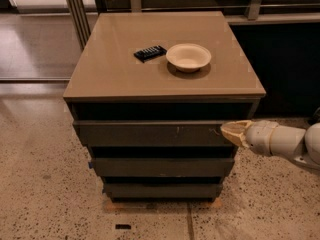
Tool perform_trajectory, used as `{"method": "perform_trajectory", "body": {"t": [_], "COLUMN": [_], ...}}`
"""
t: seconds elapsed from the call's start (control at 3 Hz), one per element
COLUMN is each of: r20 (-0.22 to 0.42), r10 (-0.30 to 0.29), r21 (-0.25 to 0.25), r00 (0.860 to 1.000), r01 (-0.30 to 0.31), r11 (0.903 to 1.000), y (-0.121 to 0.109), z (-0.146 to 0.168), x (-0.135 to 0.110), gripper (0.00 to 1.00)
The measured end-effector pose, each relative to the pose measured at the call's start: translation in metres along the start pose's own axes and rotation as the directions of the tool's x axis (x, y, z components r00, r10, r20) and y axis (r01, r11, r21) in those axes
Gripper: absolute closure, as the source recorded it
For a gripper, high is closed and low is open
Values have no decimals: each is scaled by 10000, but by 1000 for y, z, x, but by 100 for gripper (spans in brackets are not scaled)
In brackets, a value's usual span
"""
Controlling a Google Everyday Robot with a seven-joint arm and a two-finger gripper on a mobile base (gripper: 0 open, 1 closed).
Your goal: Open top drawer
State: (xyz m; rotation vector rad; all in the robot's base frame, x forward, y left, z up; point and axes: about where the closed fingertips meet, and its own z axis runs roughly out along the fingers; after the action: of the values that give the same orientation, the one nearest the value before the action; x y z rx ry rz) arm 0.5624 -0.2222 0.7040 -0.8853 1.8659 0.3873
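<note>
Beside the top drawer (150,134) (arm held level), the end effector (227,131) hovers.

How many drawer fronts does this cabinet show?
3, stacked under the tabletop: the top drawer, widest; a middle drawer below it; a bottom drawer, lowest. The hand is at the top drawer's right end. None seem hidden.

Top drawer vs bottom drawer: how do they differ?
The top drawer looks wider than the bottom drawer. The top drawer has pale scratches right of centre; the bottom drawer shows none. The tool sits at the top drawer's right end, above the bottom drawer. Both are dark grey and handleless.
</note>
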Motion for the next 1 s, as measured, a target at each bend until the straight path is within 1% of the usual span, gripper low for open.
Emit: {"method": "perform_trajectory", "body": {"t": [0.33, 0.67, 1.0], "r20": [478, 757, 880], "r10": [137, -50, -375], "r21": [-822, -1051, -670], "r00": [9988, 9971, 9954], "r01": [-97, 130, 435], "r11": [9966, 9944, 9968], "y": [4, 0, -5], "z": [26, 42, 53], "x": [-15, -32, -41], "gripper": [100, 100, 100]}}
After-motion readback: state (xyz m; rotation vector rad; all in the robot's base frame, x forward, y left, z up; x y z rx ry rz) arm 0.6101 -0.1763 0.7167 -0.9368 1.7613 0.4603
